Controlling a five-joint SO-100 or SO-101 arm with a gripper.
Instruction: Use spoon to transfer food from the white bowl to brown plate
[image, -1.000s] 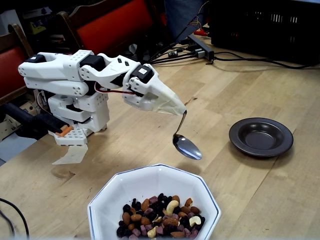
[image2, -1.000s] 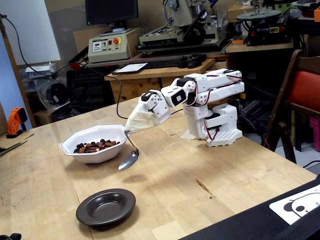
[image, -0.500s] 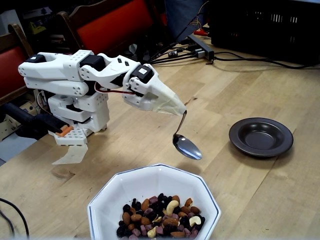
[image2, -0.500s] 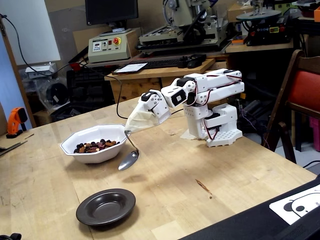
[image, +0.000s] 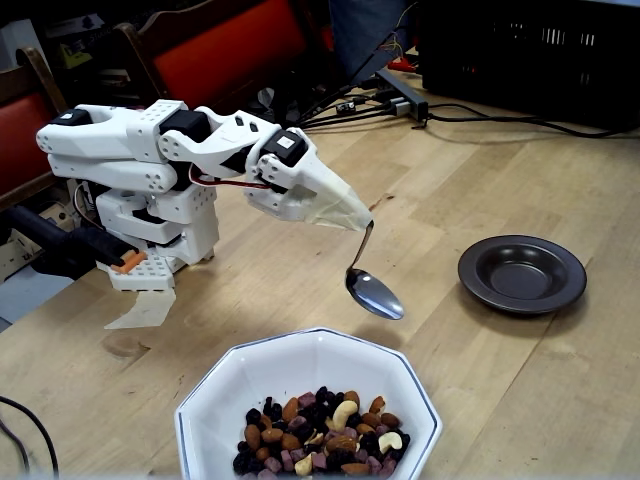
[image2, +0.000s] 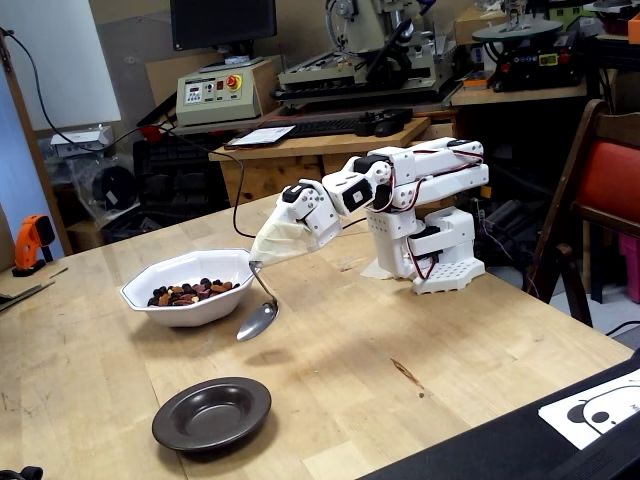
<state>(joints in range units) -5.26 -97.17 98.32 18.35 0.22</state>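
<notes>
A white robot arm reaches out low over a wooden workbench (image: 520, 400), its gripper (image: 345, 212) wrapped in beige tape and closed around the handle of the spoon (image: 374, 293), which hangs down from the taped tip with its shiny bowl empty and held just above the table. In a fixed view the spoon (image2: 257, 320) hovers beside the white bowl (image2: 190, 290), outside its rim and not touching it, between the bowl and the brown plate (image2: 212, 413). The food (image: 322, 432), a mix of almonds, cashews and dark dried fruit, lies heaped in the bottom of the white bowl (image: 300, 355). The brown plate (image: 522, 273) sits empty on the bench, well apart from the bowl. The tape hides the fingers, so how tightly they close cannot be made out.
</notes>
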